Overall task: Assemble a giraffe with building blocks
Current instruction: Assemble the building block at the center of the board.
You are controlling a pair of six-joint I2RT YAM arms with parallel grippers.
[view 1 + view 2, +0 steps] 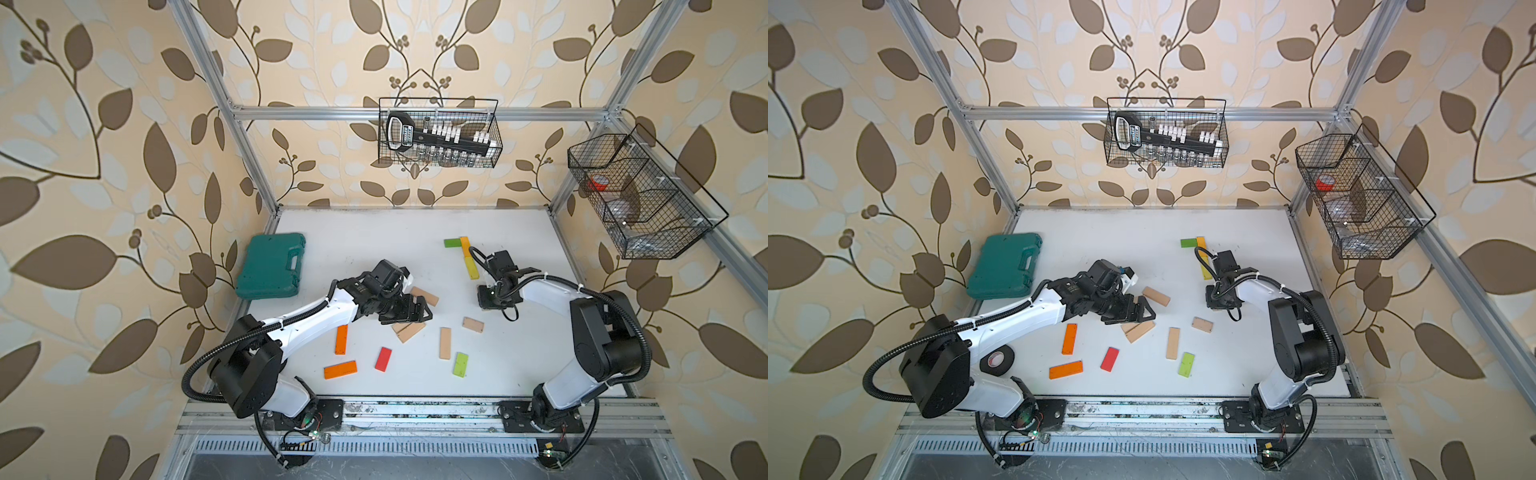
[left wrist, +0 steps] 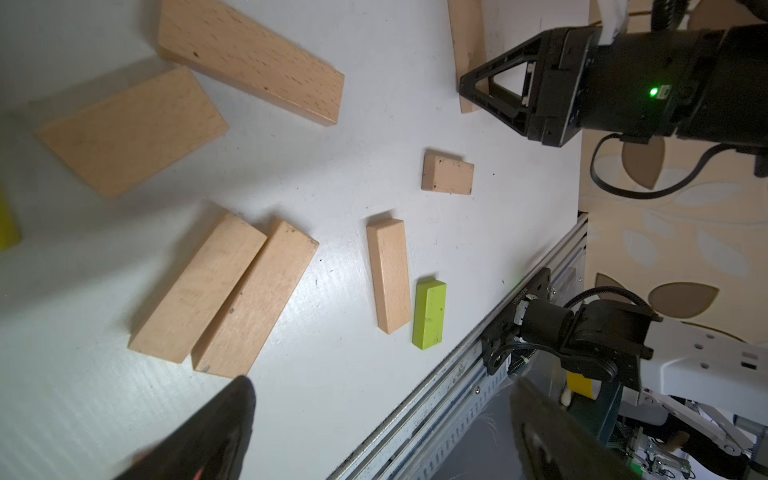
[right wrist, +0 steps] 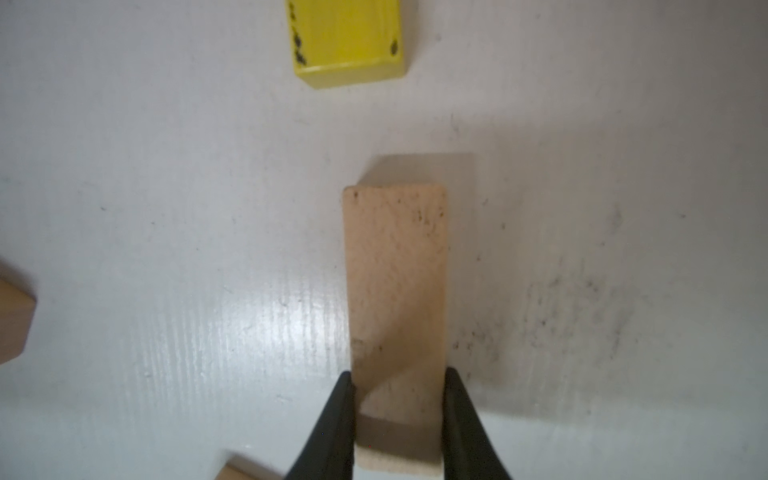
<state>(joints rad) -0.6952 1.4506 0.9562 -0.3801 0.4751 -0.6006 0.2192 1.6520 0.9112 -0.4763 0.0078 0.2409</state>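
My right gripper (image 3: 399,378) is shut on the near end of a beige block (image 3: 395,270) just above the white table, a yellow block (image 3: 347,37) lying beyond it. In a top view this gripper (image 1: 492,297) sits just below a line of green (image 1: 451,242), orange (image 1: 464,243) and yellow-green (image 1: 471,266) blocks. My left gripper (image 1: 415,311) hangs open and empty over two beige planks (image 2: 224,291) lying side by side. Loose beige (image 1: 445,343), lime (image 1: 460,364), red (image 1: 383,359) and orange (image 1: 341,339) blocks lie nearer the front.
A green plastic case (image 1: 272,266) lies at the table's left edge. A roll of black tape (image 1: 996,360) sits by the left arm's base. Wire baskets (image 1: 440,133) hang on the back and right walls. A metal rail (image 1: 415,409) runs along the front edge.
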